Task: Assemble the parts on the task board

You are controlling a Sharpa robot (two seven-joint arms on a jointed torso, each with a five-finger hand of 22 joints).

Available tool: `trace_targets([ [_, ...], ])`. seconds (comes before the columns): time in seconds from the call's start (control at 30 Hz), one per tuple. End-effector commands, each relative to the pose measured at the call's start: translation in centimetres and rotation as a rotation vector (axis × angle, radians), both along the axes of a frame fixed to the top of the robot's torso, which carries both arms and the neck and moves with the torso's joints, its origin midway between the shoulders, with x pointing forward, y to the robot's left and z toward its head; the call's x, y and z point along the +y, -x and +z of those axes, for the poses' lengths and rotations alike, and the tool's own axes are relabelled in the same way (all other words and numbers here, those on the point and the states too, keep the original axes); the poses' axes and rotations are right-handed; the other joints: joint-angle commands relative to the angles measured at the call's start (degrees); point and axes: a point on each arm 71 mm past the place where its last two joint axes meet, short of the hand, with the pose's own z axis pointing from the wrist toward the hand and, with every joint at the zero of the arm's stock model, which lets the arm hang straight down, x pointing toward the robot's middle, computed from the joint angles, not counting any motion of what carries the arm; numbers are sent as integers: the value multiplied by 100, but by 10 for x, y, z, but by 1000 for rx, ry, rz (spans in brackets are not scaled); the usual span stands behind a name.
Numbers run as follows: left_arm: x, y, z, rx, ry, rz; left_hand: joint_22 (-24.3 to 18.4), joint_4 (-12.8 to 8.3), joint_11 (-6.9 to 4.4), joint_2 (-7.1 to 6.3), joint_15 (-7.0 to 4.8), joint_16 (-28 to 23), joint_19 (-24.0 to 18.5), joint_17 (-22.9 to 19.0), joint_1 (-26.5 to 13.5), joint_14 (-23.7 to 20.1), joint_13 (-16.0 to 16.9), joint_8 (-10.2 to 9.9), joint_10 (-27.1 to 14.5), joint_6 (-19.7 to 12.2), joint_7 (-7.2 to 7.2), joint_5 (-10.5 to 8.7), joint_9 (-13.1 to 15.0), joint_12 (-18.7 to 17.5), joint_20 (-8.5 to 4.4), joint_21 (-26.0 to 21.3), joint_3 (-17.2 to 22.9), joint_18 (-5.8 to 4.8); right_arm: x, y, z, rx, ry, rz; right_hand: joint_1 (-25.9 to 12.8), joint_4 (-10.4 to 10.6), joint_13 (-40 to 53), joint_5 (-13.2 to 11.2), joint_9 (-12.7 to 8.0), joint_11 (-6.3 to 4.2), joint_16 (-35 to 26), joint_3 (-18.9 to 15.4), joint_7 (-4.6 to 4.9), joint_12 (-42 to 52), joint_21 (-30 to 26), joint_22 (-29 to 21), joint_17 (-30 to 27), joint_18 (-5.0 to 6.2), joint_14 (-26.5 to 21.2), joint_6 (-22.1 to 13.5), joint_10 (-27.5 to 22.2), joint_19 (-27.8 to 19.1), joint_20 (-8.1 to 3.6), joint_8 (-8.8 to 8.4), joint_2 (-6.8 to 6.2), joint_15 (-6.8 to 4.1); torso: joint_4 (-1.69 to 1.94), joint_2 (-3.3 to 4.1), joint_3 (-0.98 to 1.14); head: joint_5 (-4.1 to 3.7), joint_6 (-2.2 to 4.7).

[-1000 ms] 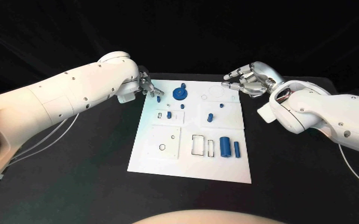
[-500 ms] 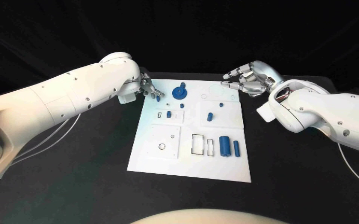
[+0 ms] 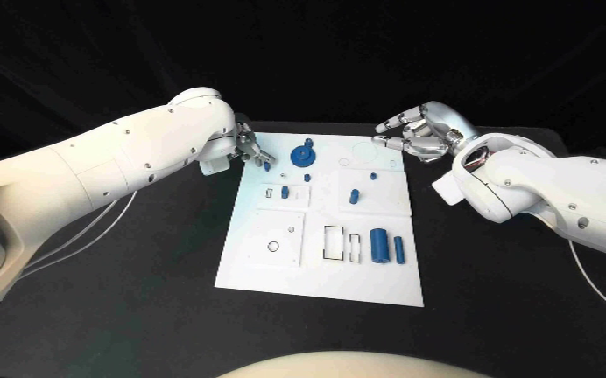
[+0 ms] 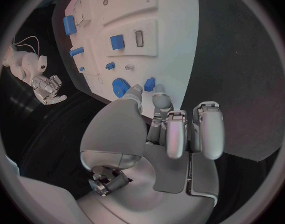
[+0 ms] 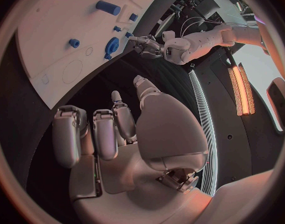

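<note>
Barely anything shifts: left hand [image 3: 246,148] stays poised around a small blue part [image 3: 268,167] at upper-left task board [image 3: 379,282]; right hand [image 3: 420,134] idles, loosely spread, holding nothing.

We see a black worktop [image 3: 151,308] with the white task board [image 3: 285,275] lying flat at its middle.

head: above, looking down | wrists: close behind hands | shared: task board [image 3: 323,220]
</note>
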Motion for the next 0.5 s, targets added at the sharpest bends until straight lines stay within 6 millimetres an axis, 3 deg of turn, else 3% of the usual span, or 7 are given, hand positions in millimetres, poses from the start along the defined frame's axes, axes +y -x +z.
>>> trace_targets([
  [0.03, -3, 0, 0, 9, 30, 0, 382, -14, -18, 44, -24, 32, 15, 1282, 108, 535, -8, 29, 24, 27, -11, 25, -18, 15, -30, 23, 36, -48, 1, 0, 0, -1, 0, 14, -21, 12, 354, 20, -9, -32, -24, -31, -10, 2, -30, 691, 495, 70, 361, -14, 17, 133, -52, 30, 19, -33, -1, 0, 0, 2, 4],
  [0.2, -4, 0, -1, 14, 46, -1, 379, -54, -27, 119, -32, 31, 11, 1281, 354, 534, -30, 43, 10, 11, -19, 29, -47, 3, -36, 20, 101, -47, 2, 0, -1, 0, 0, 15, -21, 12, 354, 20, -9, -32, -24, -31, -10, 2, -30, 691, 495, 70, 361, -14, 17, 133, -52, 30, 19, -33, -1, -1, 1, 0, -1],
  [0.5, -4, 0, -1, 18, 51, 0, 383, -58, -28, 124, -32, 30, 11, 1280, 417, 534, -30, 48, 11, 7, -19, 28, -56, 4, -36, 21, 109, -48, 2, 0, -1, 1, 0, 16, -21, 12, 354, 20, -9, -32, -24, -31, -10, 2, -30, 691, 495, 70, 361, -14, 17, 133, -52, 30, 19, -33, -1, 0, 0, 3, -11],
])
